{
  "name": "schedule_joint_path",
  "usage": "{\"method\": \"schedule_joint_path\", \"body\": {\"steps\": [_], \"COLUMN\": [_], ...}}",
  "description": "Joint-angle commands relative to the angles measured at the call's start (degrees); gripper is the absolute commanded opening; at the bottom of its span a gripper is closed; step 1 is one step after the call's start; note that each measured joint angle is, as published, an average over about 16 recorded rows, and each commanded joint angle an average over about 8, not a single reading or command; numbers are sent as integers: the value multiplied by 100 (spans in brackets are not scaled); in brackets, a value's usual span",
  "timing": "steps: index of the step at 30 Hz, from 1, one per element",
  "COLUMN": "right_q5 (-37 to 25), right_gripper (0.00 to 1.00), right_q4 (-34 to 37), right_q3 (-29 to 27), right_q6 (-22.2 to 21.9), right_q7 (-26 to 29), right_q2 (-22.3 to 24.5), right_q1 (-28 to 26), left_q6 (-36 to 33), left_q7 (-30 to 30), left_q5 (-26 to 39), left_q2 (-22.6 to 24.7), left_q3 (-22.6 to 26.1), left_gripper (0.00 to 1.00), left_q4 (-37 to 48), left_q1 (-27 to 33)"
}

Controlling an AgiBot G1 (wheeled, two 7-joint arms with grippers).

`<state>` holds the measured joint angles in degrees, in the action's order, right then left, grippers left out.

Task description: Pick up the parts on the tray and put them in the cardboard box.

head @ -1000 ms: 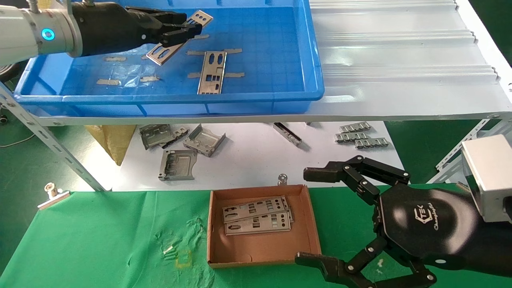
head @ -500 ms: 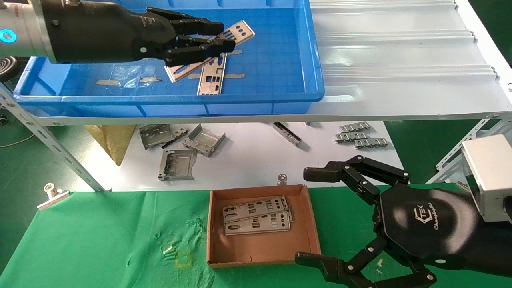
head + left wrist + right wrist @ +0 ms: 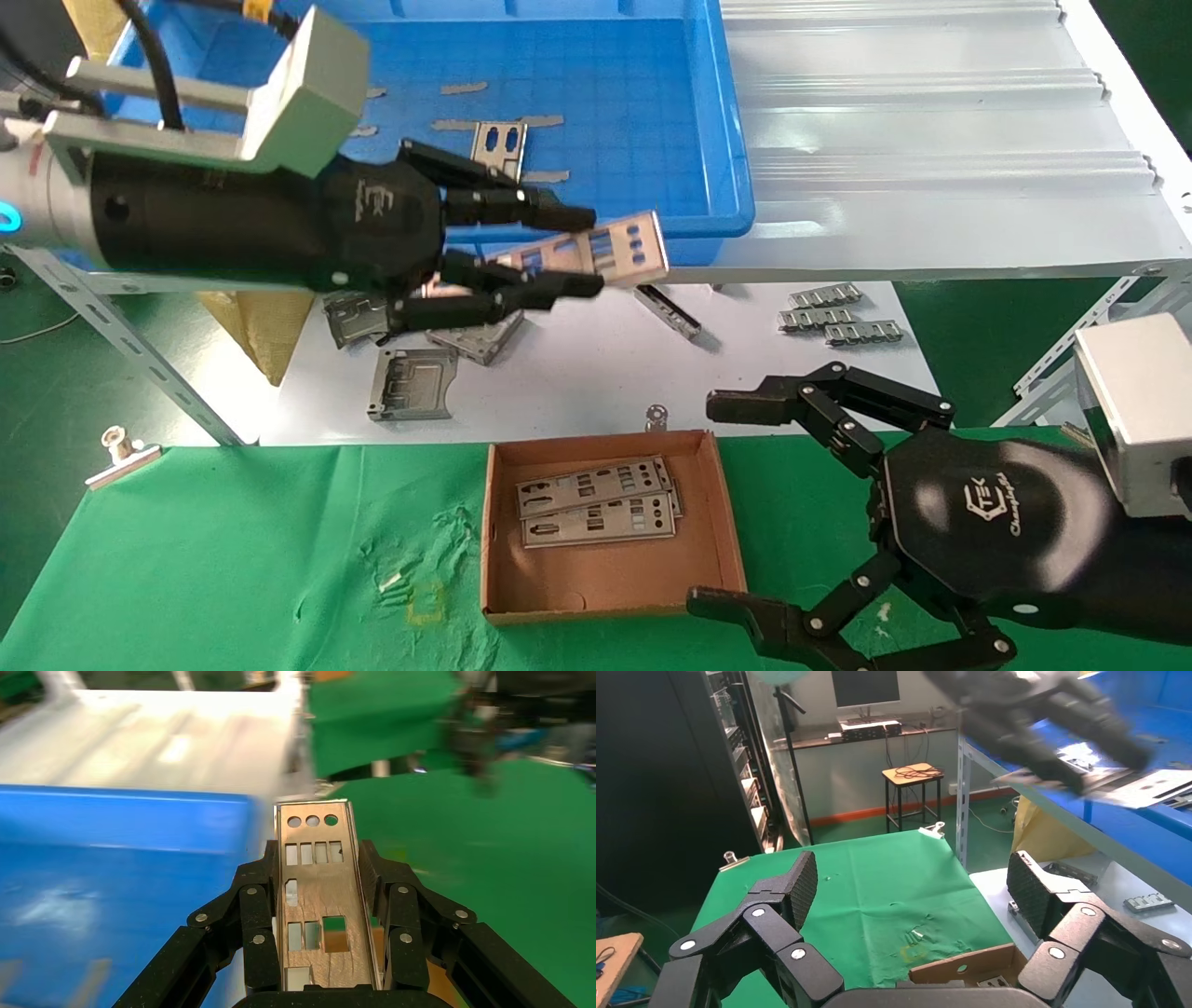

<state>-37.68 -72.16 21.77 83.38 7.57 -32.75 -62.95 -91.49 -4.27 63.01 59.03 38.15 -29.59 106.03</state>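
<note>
Left hand [image 3: 582, 256] gripping plate [image 3: 596, 256], now carried clear of tray [image 3: 717, 121], heading toward cardboard box [image 3: 610, 527] (right hand [image 3: 736, 508] idle, wide).

Head camera high, looking down, wrist cameras close behind jaws

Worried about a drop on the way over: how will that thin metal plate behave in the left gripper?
The plate looks stiff: it juts past the left gripper without sagging. Thin and full of cut-outs, it is probably light. Its smooth bare metal, clamped only at the edges, could slip or twist.
</note>
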Motion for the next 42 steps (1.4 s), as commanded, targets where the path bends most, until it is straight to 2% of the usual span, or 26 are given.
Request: {"method": "schedule_joint_path", "body": {"steps": [1, 6, 12, 17, 23, 24, 25, 31, 32, 42], "right_q5": [0, 0, 0, 0, 1, 1, 1, 1, 1, 1], "right_gripper": [100, 100, 100, 100, 100, 100, 100, 100, 100, 100], "right_q4": [0, 0, 0, 0, 0, 0, 0, 0, 0, 0], "right_q3": [0, 0, 0, 1, 1, 1, 1, 1, 1, 1], "right_q6": [0, 0, 0, 0, 0, 0, 0, 0, 0, -1], "right_q7": [0, 0, 0, 0, 0, 0, 0, -1, -1, -1], "right_q2": [0, 0, 0, 0, 0, 0, 0, 0, 0, 1], "right_q1": [0, 0, 0, 0, 0, 0, 0, 0, 0, 0], "left_q6": [-16, 389, 1304, 2014, 2533, 2586, 2624, 2644, 2621, 2370], "left_q7": [308, 127, -792, -1539, -2079, -2144, -2198, -2443, -2471, -2658], "left_q5": [-419, -606, -193, 186, 377, 402, 422, 460, 452, 390], "left_q2": [-252, -348, 146, 587, 982, 1034, 1084, 1294, 1321, 1533], "left_q3": [245, 612, 822, 952, 991, 997, 1003, 1013, 1009, 984], "left_gripper": [0, 0, 0, 0, 0, 7, 18, 93, 99, 100], "left_q4": [-746, -1131, -813, -573, -167, -89, -6, 474, 552, 1179], "left_q1": [-243, -994, -1823, -2165, -2292, -2286, -2276, -2166, -2145, -1914]}}
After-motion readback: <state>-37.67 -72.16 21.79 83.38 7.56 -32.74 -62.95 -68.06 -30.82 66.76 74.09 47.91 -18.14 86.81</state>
